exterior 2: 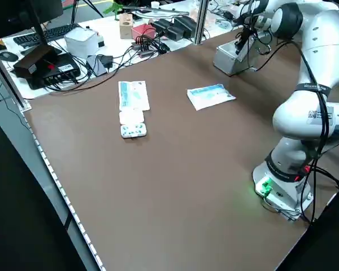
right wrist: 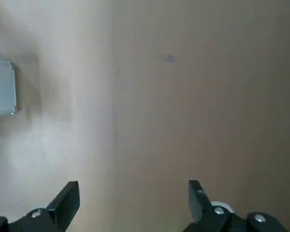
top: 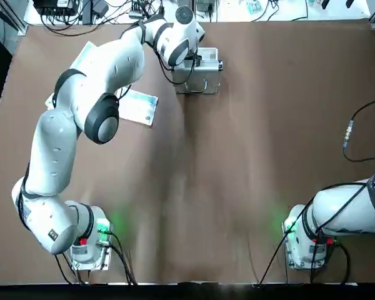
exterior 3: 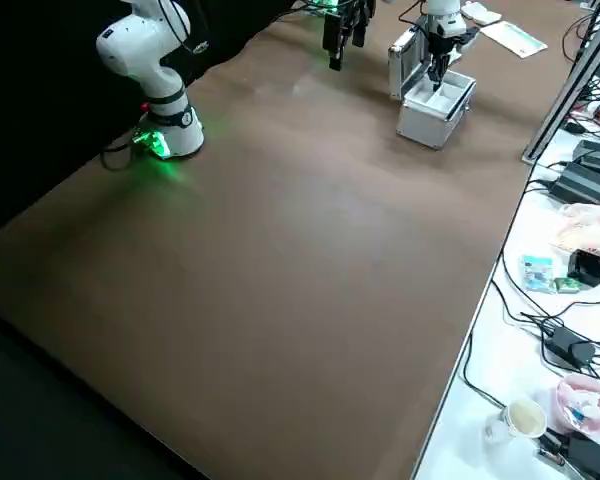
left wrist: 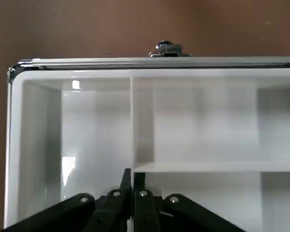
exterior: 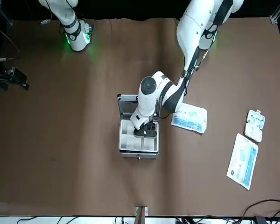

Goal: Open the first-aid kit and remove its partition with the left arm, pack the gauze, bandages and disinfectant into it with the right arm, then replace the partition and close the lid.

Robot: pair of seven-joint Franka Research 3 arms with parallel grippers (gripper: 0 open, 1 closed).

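Note:
The first-aid kit [exterior: 138,150] stands at the table's far side with its lid [exterior: 127,104] raised upright on the side nearer the robot. The white partition [left wrist: 193,166] with its compartments sits inside the kit. My left gripper [exterior: 145,132] reaches down into the kit and, in the left wrist view, my left gripper [left wrist: 132,176] is shut on a thin divider wall of the partition. My right gripper [right wrist: 133,189] hangs open over bare table, far from the kit. I cannot pick out the disinfectant, nor tell gauze from bandages.
A blue-white printed pack [exterior: 189,117] lies on the table close to the kit, on the robot's left of it. Farther that way lie a long white-green packet [exterior: 243,161] and a small white pack [exterior: 255,126]. Cables and desk clutter [exterior 2: 73,51] lie beyond the table.

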